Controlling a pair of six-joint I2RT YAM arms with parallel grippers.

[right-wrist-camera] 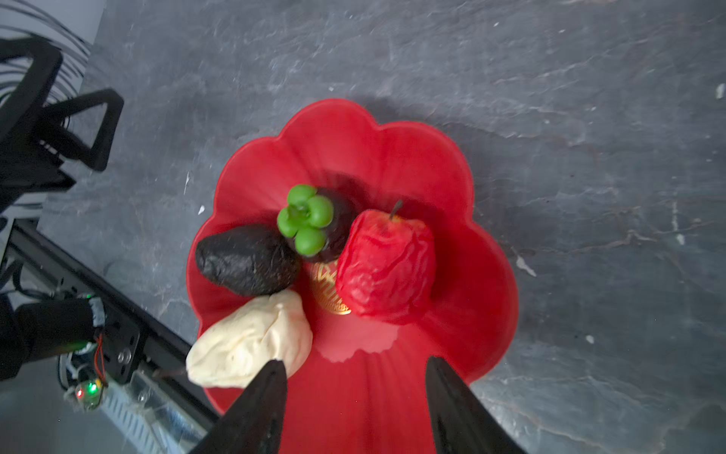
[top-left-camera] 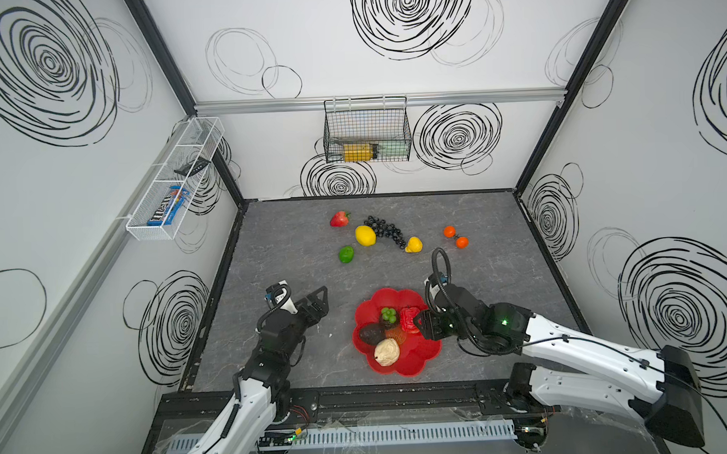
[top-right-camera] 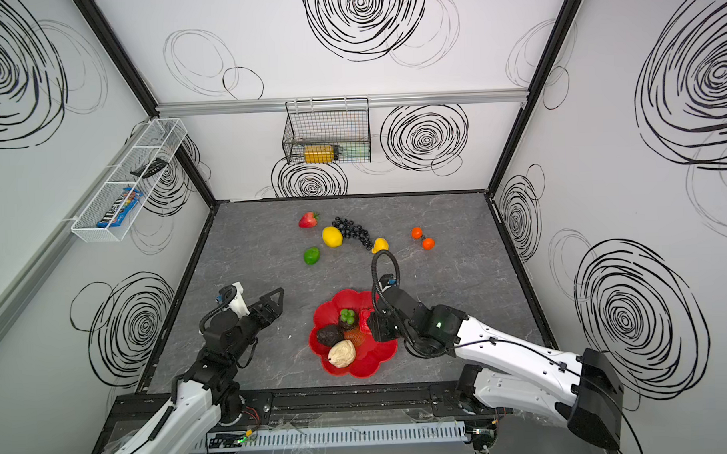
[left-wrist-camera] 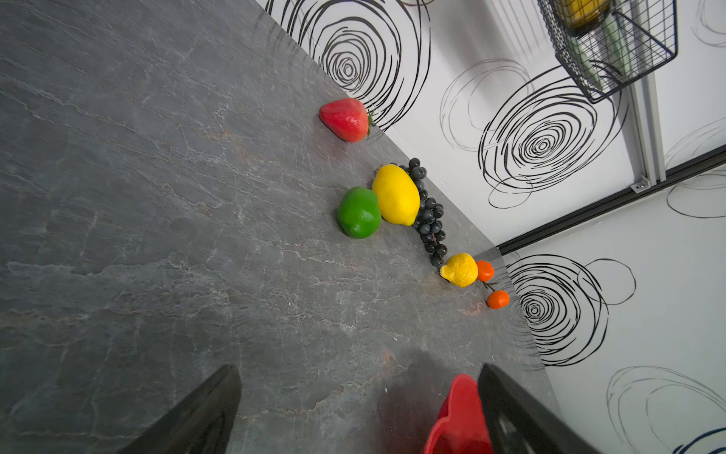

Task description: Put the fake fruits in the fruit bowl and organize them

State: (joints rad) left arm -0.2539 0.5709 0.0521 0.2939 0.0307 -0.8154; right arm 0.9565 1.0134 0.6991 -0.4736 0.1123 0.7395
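Observation:
The red scalloped fruit bowl [top-left-camera: 424, 352] [right-wrist-camera: 491, 275] sits near the table's front. In it lie the red apple [right-wrist-camera: 387, 263], mangosteen [right-wrist-camera: 310, 224], avocado [right-wrist-camera: 247, 259] and beige lumpy fruit [right-wrist-camera: 251, 342]. My right gripper [right-wrist-camera: 353, 361] [top-left-camera: 419, 321] hovers open over the bowl just short of the apple, nothing between its fingers. My left gripper [top-left-camera: 321, 302] [left-wrist-camera: 358, 369] stands open and empty left of the bowl. At the back lie the strawberry [top-left-camera: 340, 219], lemon [top-left-camera: 365, 235], black grapes [top-left-camera: 387, 230], a second lemon [top-left-camera: 414, 244], lime [top-left-camera: 346, 254] and two oranges [top-left-camera: 449, 231].
A black wire basket [top-left-camera: 366, 130] with a yellow container hangs on the back wall. A white mesh basket [top-left-camera: 173, 180] holding a blue candy packet [top-left-camera: 167, 205] hangs on the left wall. A black rail [top-left-camera: 359, 398] runs along the table's front edge.

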